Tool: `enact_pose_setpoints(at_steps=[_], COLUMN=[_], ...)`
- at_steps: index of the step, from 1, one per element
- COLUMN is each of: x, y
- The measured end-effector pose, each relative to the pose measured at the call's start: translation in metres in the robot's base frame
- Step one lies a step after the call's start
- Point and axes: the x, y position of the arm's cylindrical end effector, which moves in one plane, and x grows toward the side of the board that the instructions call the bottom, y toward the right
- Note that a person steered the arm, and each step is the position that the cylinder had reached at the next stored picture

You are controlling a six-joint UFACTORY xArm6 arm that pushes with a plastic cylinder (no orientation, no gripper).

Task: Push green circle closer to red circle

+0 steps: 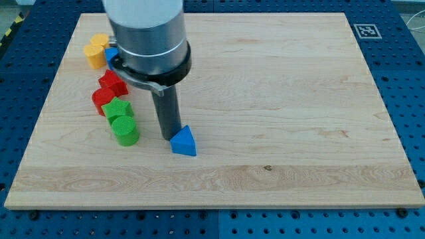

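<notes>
My tip (170, 137) rests on a wooden board (279, 99), touching a blue triangle (184, 142).
It grasps nothing. To its left sits the green circle (125, 130), touching a green star (117, 109) behind it; the red circle (101, 99) adjoins that star. Farther back sit a red star (112, 82), a blue block (111, 54) and yellow blocks (96, 51).

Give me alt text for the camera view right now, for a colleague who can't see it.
My tip rests on a wooden board, touching the left side of a blue triangle and to the right of the green circle. Up the view's left run a green star, the red circle, a red star, a blue block and yellow blocks.
</notes>
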Motion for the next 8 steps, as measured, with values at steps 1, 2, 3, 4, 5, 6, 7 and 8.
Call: enact_pose_setpoints(at_steps=[1, 2, 3, 4, 5, 6, 7, 8], x=[0.000, 0.000, 0.004, 0.010, 0.013, 0.014, 0.014, 0.014], y=[0.000, 0.000, -0.002, -0.008, -0.012, -0.018, -0.026, -0.032])
